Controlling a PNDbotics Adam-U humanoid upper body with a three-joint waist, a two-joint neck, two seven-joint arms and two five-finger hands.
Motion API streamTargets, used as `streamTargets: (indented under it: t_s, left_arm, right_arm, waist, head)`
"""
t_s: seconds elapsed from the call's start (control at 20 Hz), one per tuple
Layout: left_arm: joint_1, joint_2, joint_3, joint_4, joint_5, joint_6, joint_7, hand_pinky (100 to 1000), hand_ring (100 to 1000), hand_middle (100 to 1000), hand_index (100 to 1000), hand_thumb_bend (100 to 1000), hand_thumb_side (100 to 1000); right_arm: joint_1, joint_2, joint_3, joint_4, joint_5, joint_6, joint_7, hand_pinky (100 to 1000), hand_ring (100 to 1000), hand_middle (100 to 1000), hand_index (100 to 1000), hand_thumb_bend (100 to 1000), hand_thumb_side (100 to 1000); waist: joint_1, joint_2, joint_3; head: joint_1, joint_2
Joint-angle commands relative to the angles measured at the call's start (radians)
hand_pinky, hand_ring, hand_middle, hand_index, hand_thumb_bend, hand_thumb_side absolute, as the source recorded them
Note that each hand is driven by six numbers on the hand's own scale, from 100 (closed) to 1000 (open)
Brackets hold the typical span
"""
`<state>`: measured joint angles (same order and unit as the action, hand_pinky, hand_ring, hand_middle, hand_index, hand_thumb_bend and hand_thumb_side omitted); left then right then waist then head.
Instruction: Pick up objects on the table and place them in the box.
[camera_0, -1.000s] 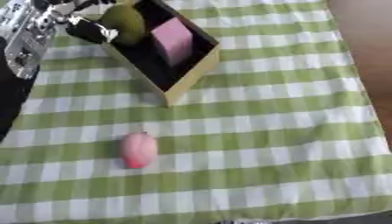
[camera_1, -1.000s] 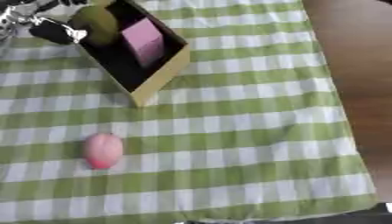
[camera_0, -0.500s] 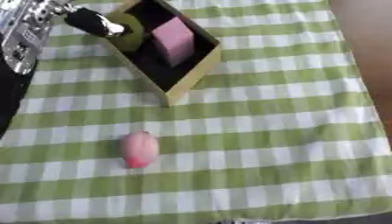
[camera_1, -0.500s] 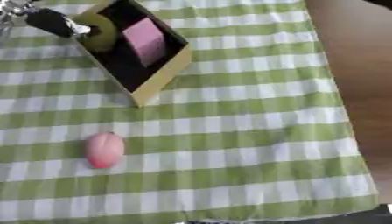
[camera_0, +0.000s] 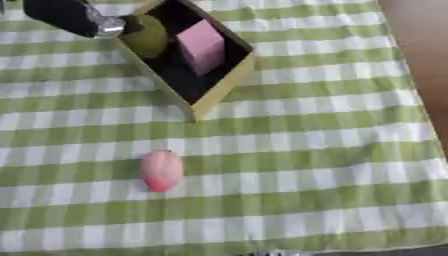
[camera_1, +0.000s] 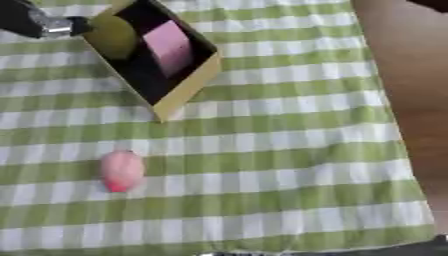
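The box, open-topped w/ tan walls and a dark inside, sits toward the far-left of the green-and-white checked cloth, and everything here is placed relative to it. Inside it: a pink block standing mid-box, and a yellow-green round fruit at the box's far-left end, against the wall. The left hand is right at that far-left end, above the fruit and clear of it; black w/ a silver part showing. The right hand isn't visible in either view. Progress, as a judgement: two items look to be in the box, the fruit already let go; one is left, a pink peach-like thing lying on the cloth well apart from the box, on the near side of its near corner and a bit to the left. So roughly two of three done. The box's long axis runs diagonally, from far-left to near-right, w/ the near corner pointing toward the camera. The peach's long axis runs near-to-far, redder end pointing near, so roughly end-on to a hand coming from the box side.
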<state>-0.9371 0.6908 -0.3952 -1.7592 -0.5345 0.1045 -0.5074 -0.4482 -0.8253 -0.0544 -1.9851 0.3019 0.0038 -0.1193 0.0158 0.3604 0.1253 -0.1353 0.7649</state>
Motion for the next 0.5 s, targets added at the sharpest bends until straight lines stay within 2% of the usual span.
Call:
streamTargets:
  t_s: [0.05, 0.2, 0.5]
  left_arm:
    - [0.019, 0.094, -0.02, -0.162, 0.073, 0.06, -0.049, 881, 829, 790, 888, 615, 569]
    - [0.038, 0.125, -0.05, -0.231, 0.1, 0.08, -0.127, 884, 833, 793, 890, 633, 561]
    - [0.076, 0.161, -0.098, -0.241, 0.098, 0.071, -0.205, 883, 831, 789, 884, 644, 512]
  right_arm:
    - [-0.009, -0.039, -0.012, -0.015, 0.004, -0.001, -0.004, 894, 848, 803, 870, 100, 437]
    - [-0.009, -0.039, -0.014, -0.015, 0.005, 0.0, -0.007, 894, 848, 803, 870, 100, 434]
    - [-0.003, -0.039, -0.016, -0.015, 0.004, 0.004, -0.01, 894, 848, 803, 870, 100, 442]
  waist:
    - [0.01, -0.031, 0.003]
    - [0.008, -0.034, 0.004]
    - [0.008, -0.033, 0.013]
  head:
    - [-0.011, 0.005]
    - [-0.01, 0.005]
    - [-0.015, 0.005]
